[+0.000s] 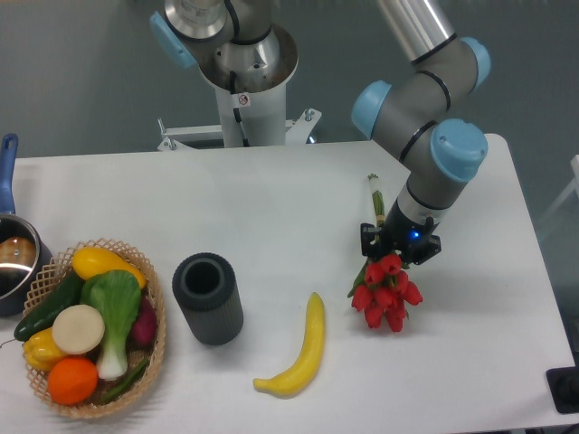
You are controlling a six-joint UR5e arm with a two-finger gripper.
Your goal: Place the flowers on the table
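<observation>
White and smooth, the table (271, 217) fills most of the view, with a grey wall behind it and the arm's pedestal at twelve o'clock. Toward four o'clock from the table's middle, the gripper (398, 246) points down over the flowers (387, 291), whose red heads fan out just below it while the thin green stems run up past the wrist toward twelve o'clock. The bunch seems to lie on or barely above the tabletop; the heads look to be resting on the surface, though contact cannot be confirmed from this angle. The fingers are hidden by the wrist and the blooms, so whether they are clamped on the stems or already parted cannot be told. Left of the bunch, at about nine o'clock from it, a banana (300, 354) lies near but apart, and further that way stands a dark cylindrical cup (208, 298). At the table's eight o'clock edge a wicker basket (154, 348) holds mixed vegetables and fruit, with a pot (16, 262) just beyond it. My reading is that the task is at its putting-down step, nearly finished. What comes next probably calls for spreading the fingers fully and lifting straight up, slowly enough that stems or leaves do not snag and drag the bunch toward the banana.
</observation>
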